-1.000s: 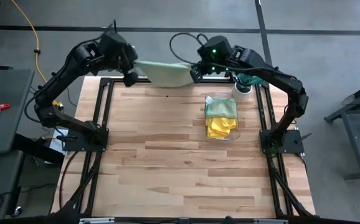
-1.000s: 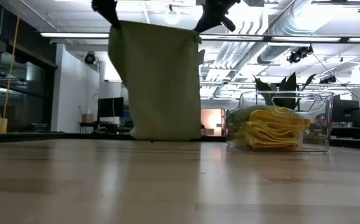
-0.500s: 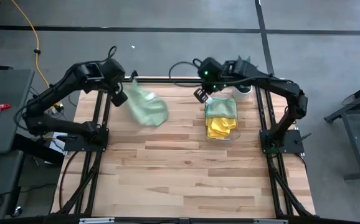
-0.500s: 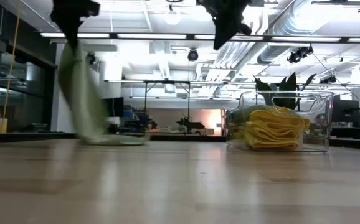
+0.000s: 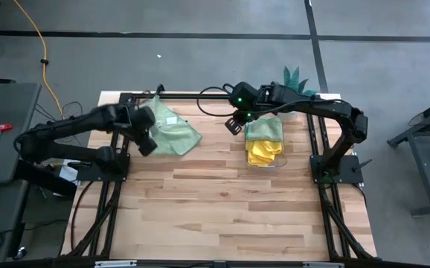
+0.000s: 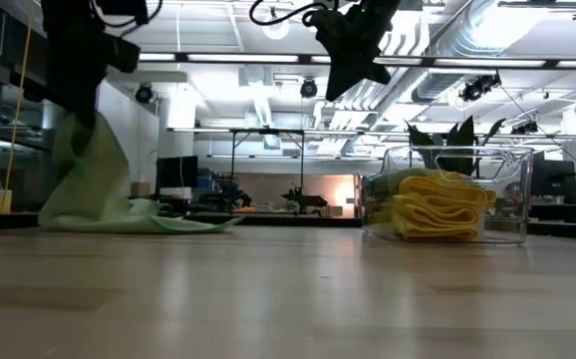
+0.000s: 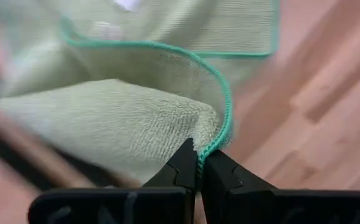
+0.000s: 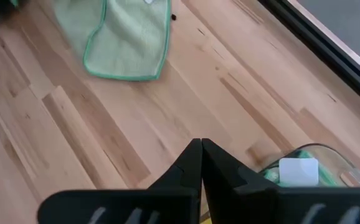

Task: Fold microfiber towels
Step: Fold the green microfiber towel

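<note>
The pale green towel point(image 5: 173, 131) lies rumpled on the desk point(image 5: 215, 208) near its far left corner, one part spread flat, the left part drawn up in a peak. The left gripper point(image 5: 147, 143) holds that raised edge: in the left wrist view its jaws are pinched shut on the towel's green-stitched hem point(image 7: 220, 134). The left arm reaches in low from the desk's left side, forearm nearly level over the frame rail.

The right gripper point(image 5: 234, 123) hangs above the desk just beside the clear bin point(image 5: 264, 161), between it and the towel, jaws closed on nothing. Its arm stretches across the far edge from the right side.

The bin stands at the far right and holds folded yellow towels point(image 5: 262, 152) with green ones point(image 5: 265, 129) behind them. A potted plant point(image 5: 295, 77) shows beyond the far edge.

The near half of the desk is bare wood.
</note>
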